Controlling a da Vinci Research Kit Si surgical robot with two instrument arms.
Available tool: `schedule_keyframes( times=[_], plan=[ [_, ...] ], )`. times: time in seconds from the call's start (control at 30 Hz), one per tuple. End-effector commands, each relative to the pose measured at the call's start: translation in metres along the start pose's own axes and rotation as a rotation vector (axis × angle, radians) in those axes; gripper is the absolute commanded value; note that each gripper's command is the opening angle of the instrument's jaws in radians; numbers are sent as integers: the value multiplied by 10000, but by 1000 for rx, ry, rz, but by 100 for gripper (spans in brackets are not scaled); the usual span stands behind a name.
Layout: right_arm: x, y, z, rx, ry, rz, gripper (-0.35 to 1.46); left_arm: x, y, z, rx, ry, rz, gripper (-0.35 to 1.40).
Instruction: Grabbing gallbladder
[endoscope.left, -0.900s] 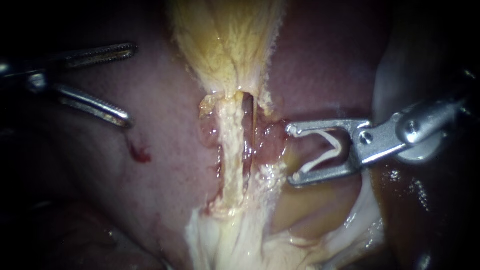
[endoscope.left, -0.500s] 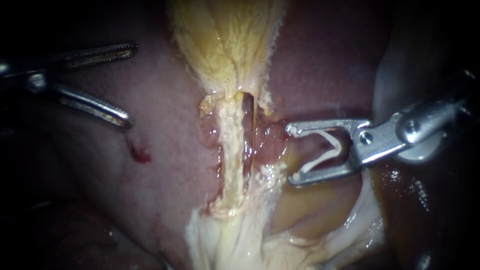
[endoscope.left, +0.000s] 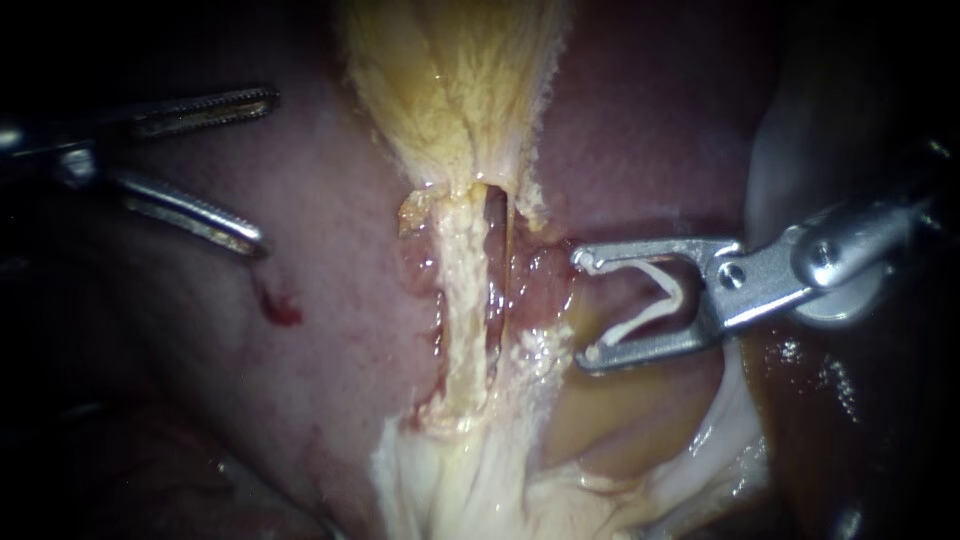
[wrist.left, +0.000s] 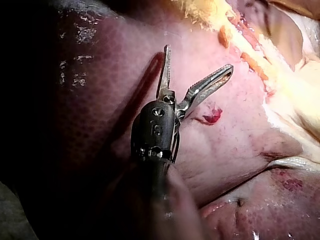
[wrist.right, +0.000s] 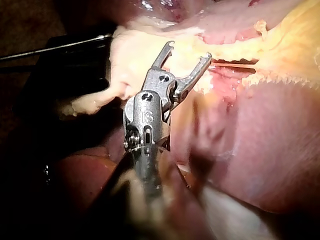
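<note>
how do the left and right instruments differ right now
The left instrument has a long, slim, toothed pincer; the right instrument has a short, blocky one with hooked tips. The left pincer stands open and empty over the liver; the right pincer holds a pale clip, near the narrow end of the gallbladder. Both are bright metal, spread wide.

You are working at a surgical bench: liver (endoscope.left: 330, 300) and a yellowish gallbladder (endoscope.left: 450, 80) are lying bare under close light, the left instrument (endoscope.left: 265, 170) is reaching over the liver, and the right instrument (endoscope.left: 582, 307) is gripping a white clip (endoscope.left: 640, 320).
</note>
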Motion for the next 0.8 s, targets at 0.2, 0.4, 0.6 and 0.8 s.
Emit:
schedule_keyframes(
  times=[0.2, 0.4, 0.6, 0.8],
  plan=[
    [0, 0, 0, 0, 0, 0, 48, -4, -9, 9, -5, 1, -1, 119],
    [0, 0, 0, 0, 0, 0, 48, -5, -19, 20, 14, -1, 1, 116],
    [1, -1, 0, 1, 0, 0, 48, -8, -28, 30, 37, -4, -20, 109],
    [1, -1, 0, 1, 0, 0, 48, -11, -40, 45, 55, -5, -37, 102]
  ],
)
